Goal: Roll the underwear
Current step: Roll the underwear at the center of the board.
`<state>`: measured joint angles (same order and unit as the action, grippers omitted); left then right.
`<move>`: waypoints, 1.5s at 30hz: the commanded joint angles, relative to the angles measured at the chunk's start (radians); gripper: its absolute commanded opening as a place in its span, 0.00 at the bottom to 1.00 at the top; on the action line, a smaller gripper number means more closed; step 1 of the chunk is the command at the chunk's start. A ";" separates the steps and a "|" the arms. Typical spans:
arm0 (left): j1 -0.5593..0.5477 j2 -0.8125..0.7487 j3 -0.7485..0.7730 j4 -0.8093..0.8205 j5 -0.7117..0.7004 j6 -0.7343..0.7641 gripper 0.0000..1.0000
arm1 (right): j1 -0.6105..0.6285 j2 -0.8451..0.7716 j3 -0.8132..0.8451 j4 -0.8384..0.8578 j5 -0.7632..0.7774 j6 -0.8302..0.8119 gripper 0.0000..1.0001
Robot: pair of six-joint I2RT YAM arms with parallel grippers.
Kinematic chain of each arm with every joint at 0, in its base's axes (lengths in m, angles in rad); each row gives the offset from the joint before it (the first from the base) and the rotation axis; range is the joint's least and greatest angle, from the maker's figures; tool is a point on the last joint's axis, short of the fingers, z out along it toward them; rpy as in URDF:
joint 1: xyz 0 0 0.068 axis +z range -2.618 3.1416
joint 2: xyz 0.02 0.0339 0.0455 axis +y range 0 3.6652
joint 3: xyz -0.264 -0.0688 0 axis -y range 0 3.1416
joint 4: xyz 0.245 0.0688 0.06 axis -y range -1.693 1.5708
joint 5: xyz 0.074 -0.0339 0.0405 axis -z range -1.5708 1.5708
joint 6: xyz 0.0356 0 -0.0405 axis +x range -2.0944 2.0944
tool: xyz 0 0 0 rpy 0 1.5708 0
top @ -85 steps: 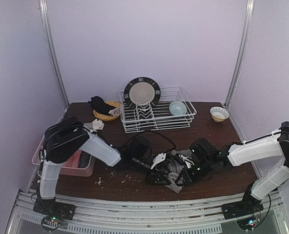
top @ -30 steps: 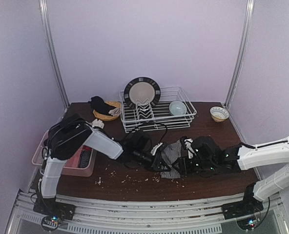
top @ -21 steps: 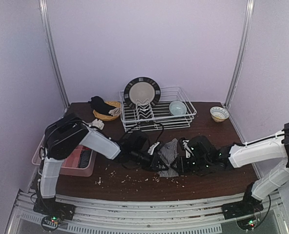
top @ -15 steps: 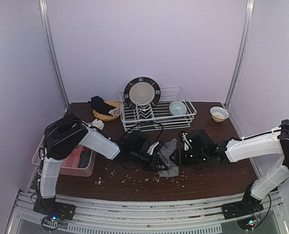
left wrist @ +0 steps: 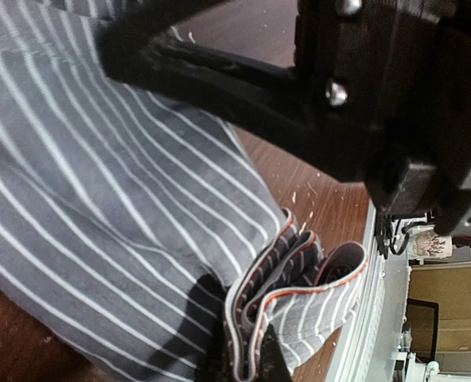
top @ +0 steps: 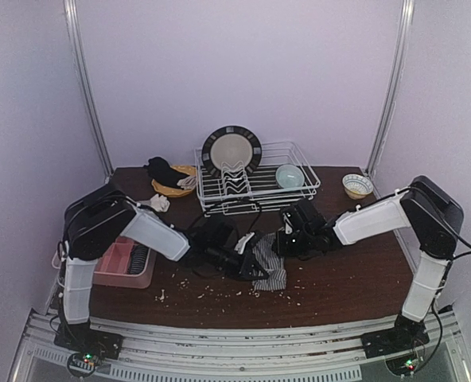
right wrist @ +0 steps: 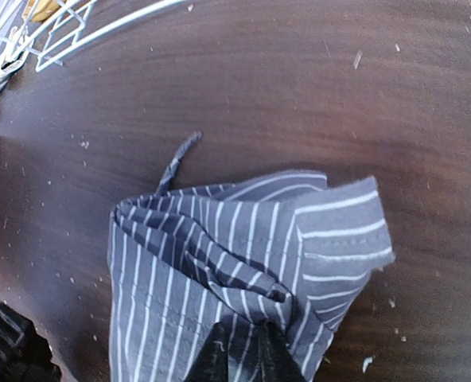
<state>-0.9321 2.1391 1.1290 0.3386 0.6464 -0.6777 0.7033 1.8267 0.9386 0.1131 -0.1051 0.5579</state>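
Observation:
The grey white-striped underwear (top: pixel 269 263) lies bunched on the brown table between both arms. My left gripper (top: pixel 250 259) is shut on its red-trimmed waistband edge; the left wrist view shows the folded band (left wrist: pixel 299 263) pinched between the fingertips (left wrist: pixel 267 362). My right gripper (top: pixel 282 243) is shut on the far side of the cloth; the right wrist view shows a gathered fold of the underwear (right wrist: pixel 243 263) clamped between its fingers (right wrist: pixel 219 354). Both grippers are close together over the cloth.
A white dish rack (top: pixel 255 187) with a plate (top: pixel 231 150) and a bowl (top: pixel 289 175) stands behind. A small bowl (top: pixel 357 185) sits at the back right, a yellow basket with dark cloth (top: pixel 172 179) at the back left, a pink tray (top: pixel 124 267) at left. Crumbs lie along the front.
Both grippers carried the underwear away from the front edge toward the rack and a little left. The right arm reaches further across the table; the cloth is more gathered.

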 commanded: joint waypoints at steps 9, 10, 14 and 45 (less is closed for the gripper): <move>-0.105 -0.062 -0.108 -0.065 -0.072 -0.006 0.00 | 0.108 -0.228 -0.369 -0.061 0.080 0.164 0.11; -0.117 -0.073 -0.112 -0.074 -0.085 -0.008 0.00 | 0.125 -0.251 -0.387 -0.068 0.088 0.176 0.11; -0.143 -0.090 -0.094 -0.150 -0.141 -0.011 0.00 | 0.172 -0.321 -0.420 -0.105 0.126 0.201 0.11; -0.079 -0.024 0.024 -0.459 0.014 0.048 0.00 | 0.594 -0.350 -0.124 -0.321 0.256 -0.470 0.51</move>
<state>-1.0199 2.0644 1.1545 0.0010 0.6750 -0.6613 1.2930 1.4273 0.7742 -0.1757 0.0971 0.1665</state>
